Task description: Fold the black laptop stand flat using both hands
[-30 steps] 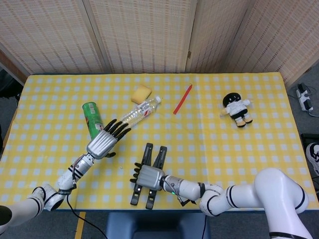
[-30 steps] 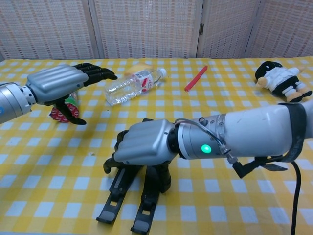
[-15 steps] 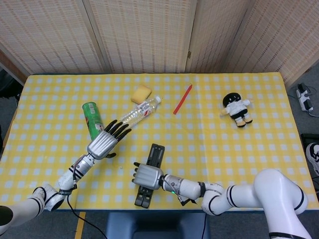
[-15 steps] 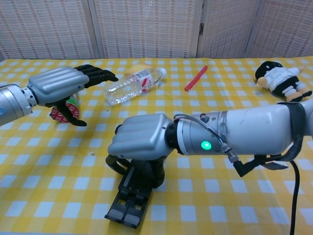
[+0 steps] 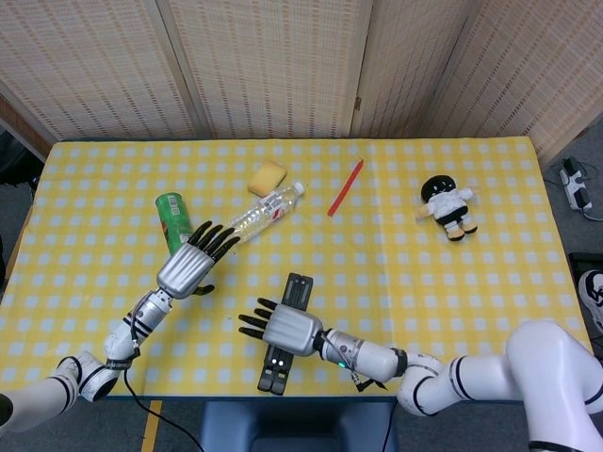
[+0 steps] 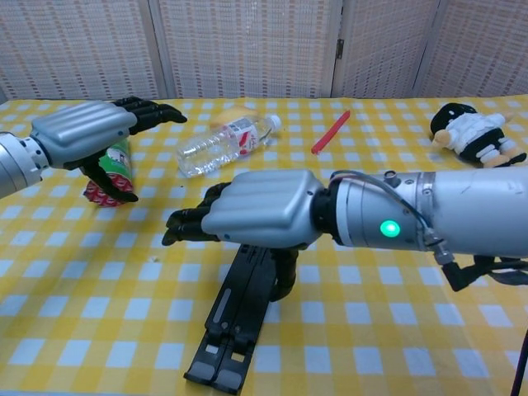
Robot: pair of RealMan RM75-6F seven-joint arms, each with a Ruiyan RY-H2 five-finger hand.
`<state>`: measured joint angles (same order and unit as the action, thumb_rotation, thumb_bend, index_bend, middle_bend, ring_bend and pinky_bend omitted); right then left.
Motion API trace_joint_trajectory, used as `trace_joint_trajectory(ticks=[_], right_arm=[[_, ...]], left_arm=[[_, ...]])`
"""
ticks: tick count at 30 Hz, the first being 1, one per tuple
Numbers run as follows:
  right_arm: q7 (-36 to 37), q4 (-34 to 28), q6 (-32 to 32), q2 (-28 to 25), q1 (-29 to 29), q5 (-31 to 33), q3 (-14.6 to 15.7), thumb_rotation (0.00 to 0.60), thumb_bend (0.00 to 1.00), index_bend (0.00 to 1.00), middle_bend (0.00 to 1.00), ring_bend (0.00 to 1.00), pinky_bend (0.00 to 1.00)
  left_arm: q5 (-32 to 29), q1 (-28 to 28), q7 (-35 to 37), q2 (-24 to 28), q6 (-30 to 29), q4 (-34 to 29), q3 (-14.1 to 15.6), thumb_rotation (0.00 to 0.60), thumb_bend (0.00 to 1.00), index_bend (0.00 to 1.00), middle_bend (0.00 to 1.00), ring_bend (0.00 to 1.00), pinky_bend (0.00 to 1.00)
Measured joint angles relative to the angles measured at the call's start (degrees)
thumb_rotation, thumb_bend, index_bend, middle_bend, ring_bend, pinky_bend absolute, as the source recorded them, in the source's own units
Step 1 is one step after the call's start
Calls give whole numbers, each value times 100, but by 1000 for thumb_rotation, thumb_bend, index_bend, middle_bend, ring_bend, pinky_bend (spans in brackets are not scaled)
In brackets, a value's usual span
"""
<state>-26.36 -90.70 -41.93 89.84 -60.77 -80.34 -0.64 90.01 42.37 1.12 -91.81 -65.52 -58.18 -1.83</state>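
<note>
the right hand (image 5: 283, 329) has lifted, fingers now spread, off the laptop stand (image 6: 239, 312), which lies folded; left hand (image 5: 187, 266) hovers, fingers apart.

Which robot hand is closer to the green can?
Left. The left hand is right beside the green can. The right hand is farther away, over the black stand.

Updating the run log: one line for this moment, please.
black folding laptop stand: folded flat | right hand: open above it | left hand: open
</note>
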Motion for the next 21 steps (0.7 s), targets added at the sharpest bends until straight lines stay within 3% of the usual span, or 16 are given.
trace_joint_trajectory(ticks=[6, 14, 21], right_arm=[[-136, -599, -1243, -529, 768, -119, 173, 600, 31, 3, 174, 203, 91], [-126, -1228, -3126, -1432, 2256, -369, 564, 600, 31, 7, 178, 204, 94], [476, -1354, -4080, -2037, 3271, -415, 799, 600, 31, 7, 133, 172, 95]], left_arm=[[-317, -174, -185, 341, 43, -515, -108, 600, 152, 49, 69, 19, 0], [-859, -654, -496, 1023, -127, -1366, -254, 600, 154, 64, 69, 19, 0], [-1123, -1234, -676, 1433, -666, -1787, -291, 600, 154, 78, 68, 18, 0]])
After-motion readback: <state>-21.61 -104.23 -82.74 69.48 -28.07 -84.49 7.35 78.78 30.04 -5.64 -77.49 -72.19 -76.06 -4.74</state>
